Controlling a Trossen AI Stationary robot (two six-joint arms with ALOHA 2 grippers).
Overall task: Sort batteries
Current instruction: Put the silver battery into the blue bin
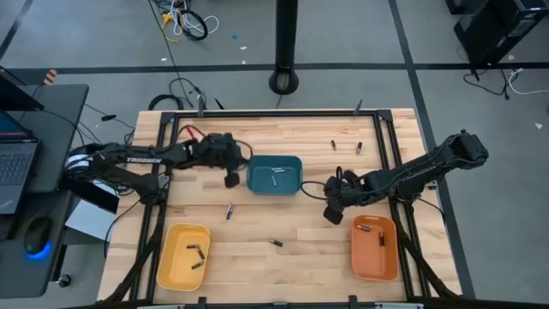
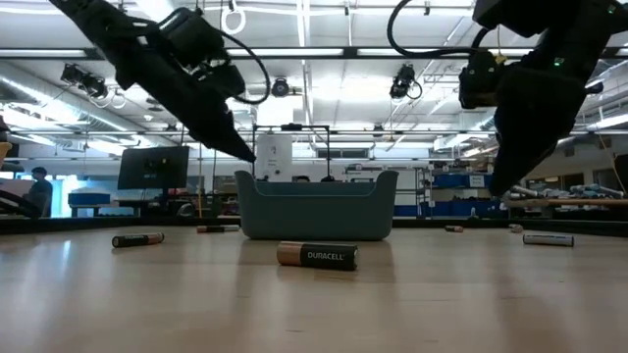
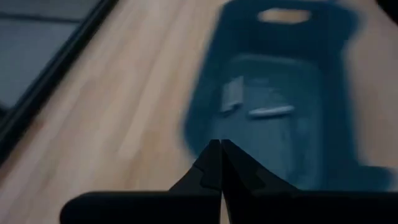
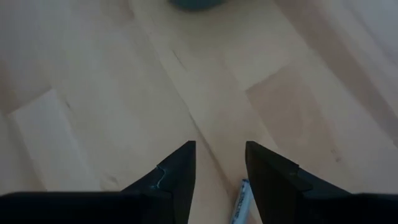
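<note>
Several small batteries lie on the wooden table: one (image 1: 229,210) near the middle, one (image 1: 276,244) toward the near edge, two (image 1: 334,143) by the far edge. A copper-ended one (image 2: 316,256) lies closest in the low view. My left gripper (image 1: 232,178) (image 3: 221,155) is shut, empty, and hangs just above the left rim of the blue tray (image 1: 257,184), which holds two batteries (image 3: 270,112). My right gripper (image 1: 333,213) (image 4: 221,155) is open between the blue tray and the orange tray (image 1: 375,270), above bare wood. A battery (image 4: 239,202) lies on the table beneath its fingers, mostly hidden.
A yellow tray (image 1: 167,257) at the near left holds three batteries (image 1: 194,250). The orange tray at the near right holds two (image 1: 364,228). A black frame (image 1: 377,116) borders the tabletop. A battery lies on the wood between the yellow and orange trays.
</note>
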